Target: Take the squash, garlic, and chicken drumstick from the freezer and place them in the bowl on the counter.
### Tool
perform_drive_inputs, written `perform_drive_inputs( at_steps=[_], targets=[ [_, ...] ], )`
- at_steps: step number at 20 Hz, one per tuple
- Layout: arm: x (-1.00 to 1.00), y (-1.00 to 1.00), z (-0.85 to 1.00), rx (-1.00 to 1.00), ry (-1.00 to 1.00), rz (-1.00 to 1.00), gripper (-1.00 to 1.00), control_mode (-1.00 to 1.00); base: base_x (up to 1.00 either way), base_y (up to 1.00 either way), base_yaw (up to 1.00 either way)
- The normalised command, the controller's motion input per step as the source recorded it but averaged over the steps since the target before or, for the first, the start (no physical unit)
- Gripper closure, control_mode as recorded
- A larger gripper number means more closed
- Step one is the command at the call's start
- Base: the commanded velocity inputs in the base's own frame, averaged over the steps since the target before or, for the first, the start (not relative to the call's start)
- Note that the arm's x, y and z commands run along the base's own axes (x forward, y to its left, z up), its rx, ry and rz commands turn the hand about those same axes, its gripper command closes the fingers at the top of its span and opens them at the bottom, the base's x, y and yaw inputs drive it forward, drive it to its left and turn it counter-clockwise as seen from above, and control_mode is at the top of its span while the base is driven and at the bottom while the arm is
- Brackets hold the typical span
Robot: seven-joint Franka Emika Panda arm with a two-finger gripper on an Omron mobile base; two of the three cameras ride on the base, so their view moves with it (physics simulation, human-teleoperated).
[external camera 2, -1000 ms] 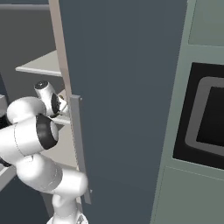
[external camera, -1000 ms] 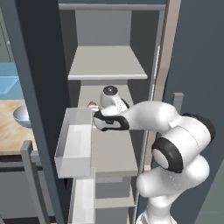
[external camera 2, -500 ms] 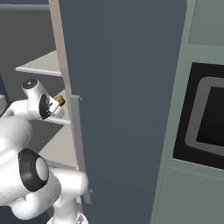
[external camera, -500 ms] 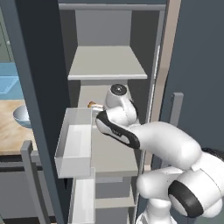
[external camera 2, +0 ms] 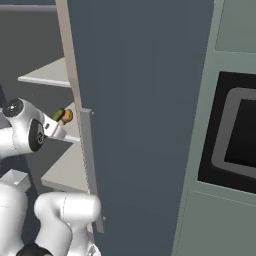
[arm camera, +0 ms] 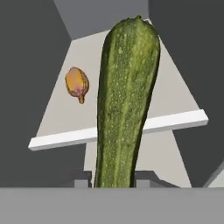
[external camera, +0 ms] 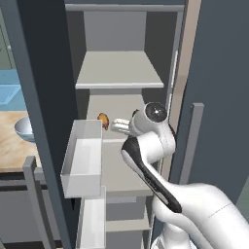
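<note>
The squash (arm camera: 127, 105) stands lengthwise between the jaws, its lower end pinched at the gripper (arm camera: 114, 178) and its free end pointing into the freezer (external camera: 44, 97). In the right base view its green end (external camera 2: 59, 114) shows just at the door's edge, next to the chicken drumstick (external camera 2: 67, 116). The jaws are closed on the squash; no gap shows on either side of it in the hand view.

The drumstick (arm camera: 77, 84) lies on the pale shelf (arm camera: 175, 96) beyond and to one side of the squash, apart from it. The garlic cannot be made out from here. In the left base view the gripper (external camera: 119, 126) sits over the middle shelf, just beside the drumstick (external camera: 103, 121) and close to the white door bin (external camera: 82, 160).

Your step in hand appears to be carrying the squash out. One of three items is gripped, none delivered.

- Withdraw straight back along the shelf before turning; the long free end could sweep the drumstick or strike the bin wall.
- Keep the squash roughly in line with the hand; held at one end, it may pivot if swung fast.
- The bowl (external camera: 23, 128) sits on the tabletop (external camera: 9, 151) to the left, beyond the door. Clear the door's edge fully before you swing over.
</note>
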Motion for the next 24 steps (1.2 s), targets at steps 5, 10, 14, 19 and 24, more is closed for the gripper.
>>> perform_drive_inputs(
  at_steps=[5,10,14,19,24],
  targets=[
    [-0.91,-0.32,0.52,0.03,-0.15,0.09,1.0,-1.0,0.0,0.0,0.0],
    [-0.74,-0.08,0.55,0.03,0.0,0.06,1.0,-1.0,0.0,0.0,0.0],
    [-0.5,-0.07,0.44,0.02,-0.01,0.06,1.0,-1.0,0.0,0.0,0.0],
    [-0.6,-0.12,0.42,0.03,-0.04,0.03,1.0,-1.0,0.0,0.0,0.0],
    [-0.55,-0.22,0.08,0.03,-0.11,0.0,1.0,-1.0,0.0,0.0,0.0]
  ],
)
